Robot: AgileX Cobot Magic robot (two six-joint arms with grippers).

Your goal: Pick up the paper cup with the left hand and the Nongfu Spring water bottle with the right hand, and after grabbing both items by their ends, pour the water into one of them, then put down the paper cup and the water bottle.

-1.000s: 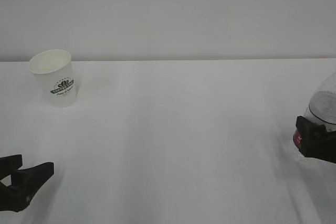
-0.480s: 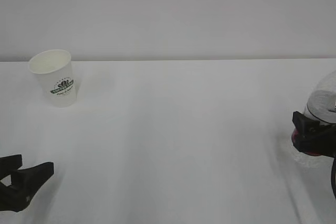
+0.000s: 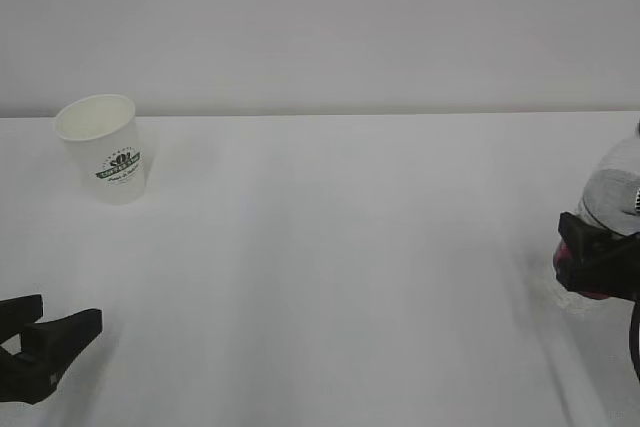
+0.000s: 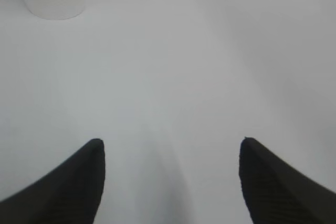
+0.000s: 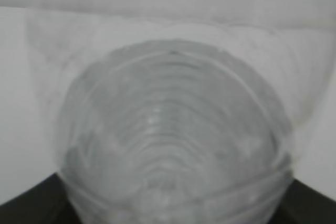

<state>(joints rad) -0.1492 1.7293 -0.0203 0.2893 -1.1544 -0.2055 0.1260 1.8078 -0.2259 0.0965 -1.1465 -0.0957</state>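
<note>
Fingers: left hand (image 3: 50, 342) spread wide, empty, near-left on table (image 3: 330, 267), paper cup (image 3: 102, 149) far-left, well apart, upright, mouth up | right hand (image 3: 598, 265) fingers flank Nongfu Spring water bottle (image 3: 612, 209) at right edge, grip unconfirmed | bottle axis seems to run toward wrist camera; ends not visible | risk: thin wall could buckle or slip.

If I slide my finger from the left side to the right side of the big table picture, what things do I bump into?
Black two-finger left gripper → small white paper cup with a green logo → bare white table → black right gripper around the clear plastic water bottle.
</note>
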